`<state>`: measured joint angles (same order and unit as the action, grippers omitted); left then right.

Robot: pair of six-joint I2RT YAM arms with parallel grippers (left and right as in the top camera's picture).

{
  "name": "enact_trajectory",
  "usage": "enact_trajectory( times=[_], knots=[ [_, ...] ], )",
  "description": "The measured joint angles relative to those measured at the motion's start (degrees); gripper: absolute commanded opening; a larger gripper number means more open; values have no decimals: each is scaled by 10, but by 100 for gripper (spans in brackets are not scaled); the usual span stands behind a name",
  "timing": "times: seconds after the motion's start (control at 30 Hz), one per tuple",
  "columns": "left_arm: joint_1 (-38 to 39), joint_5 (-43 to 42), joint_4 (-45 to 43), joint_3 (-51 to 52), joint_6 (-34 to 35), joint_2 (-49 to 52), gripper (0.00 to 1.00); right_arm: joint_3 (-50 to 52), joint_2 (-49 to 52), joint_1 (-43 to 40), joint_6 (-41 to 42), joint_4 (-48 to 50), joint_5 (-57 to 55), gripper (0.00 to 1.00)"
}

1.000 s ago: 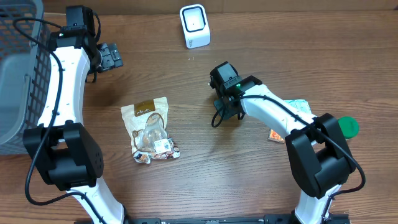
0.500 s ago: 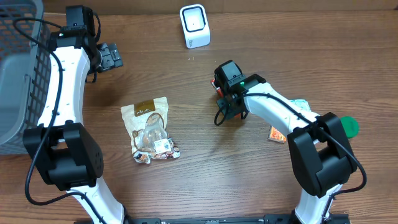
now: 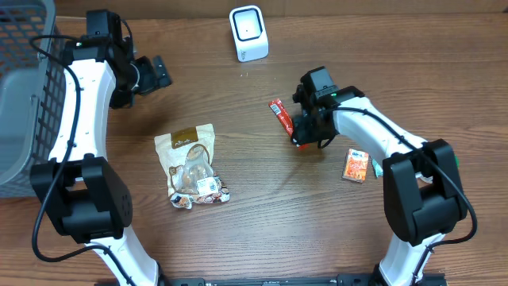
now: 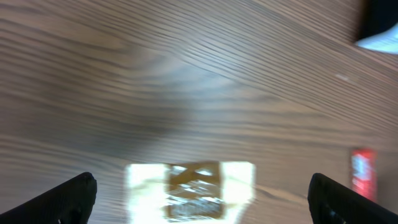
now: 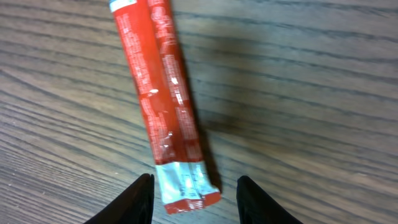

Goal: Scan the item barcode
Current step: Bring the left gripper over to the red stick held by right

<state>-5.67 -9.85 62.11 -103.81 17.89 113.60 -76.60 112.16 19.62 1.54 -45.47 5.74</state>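
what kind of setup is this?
Probably a mock shop checkout: a white boxy barcode scanner, a grey mesh basket, and a red snack stick packet lying on a wooden table.

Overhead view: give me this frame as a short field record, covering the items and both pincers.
scanner: white, upright, far side of table
red stick packet: lying flat, nearer than the scanner
beige pouch: flat, left of centre
orange packet: flat, beside right arm
basket: grey, left edge
left pincer: open, empty
right pincer: open, astride the red stick packet's end, no grip
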Motion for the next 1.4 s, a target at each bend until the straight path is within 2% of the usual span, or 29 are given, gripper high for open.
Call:
enact_trajectory(
  times=[0.03, 0.1, 0.13, 0.2, 0.37, 0.43, 0.7, 1.0, 1.13, 1.23, 1.4],
  knots=[
    [4, -20, 0, 0, 1, 0, 69, 0, 0, -7, -1, -1, 12, 44],
    [18, -49, 0, 0, 3, 0, 40, 0, 0, -21, -5, -4, 40, 44],
    [30, -58, -2, 0, 3, 0, 31, 0, 0, -30, -9, -5, 57, 44],
    [61, -73, -10, 0, 1, 0, 27, 0, 0, -47, -20, -9, 92, 44],
    [157, -86, -41, 0, -3, 0, 35, 0, 0, -72, -36, -24, 135, 44],
    [197, -83, -65, 0, -1, 0, 35, 0, 0, -75, -39, -28, 144, 44],
    [315, 4, -126, 0, 50, 0, 35, 0, 0, -76, -45, -52, 156, 44],
    [334, 33, -176, 0, 109, 20, 41, 0, 0, -76, -46, -53, 160, 44],
    [334, 24, -202, 0, 118, 64, 39, 0, 0, -76, -45, -53, 160, 44],
    [334, 7, -217, 0, 122, 96, 32, 0, 0, -76, -45, -53, 160, 44],
    [334, -15, -219, 0, 122, 134, 35, 0, 0, -76, -46, -53, 160, 44]
  ],
)
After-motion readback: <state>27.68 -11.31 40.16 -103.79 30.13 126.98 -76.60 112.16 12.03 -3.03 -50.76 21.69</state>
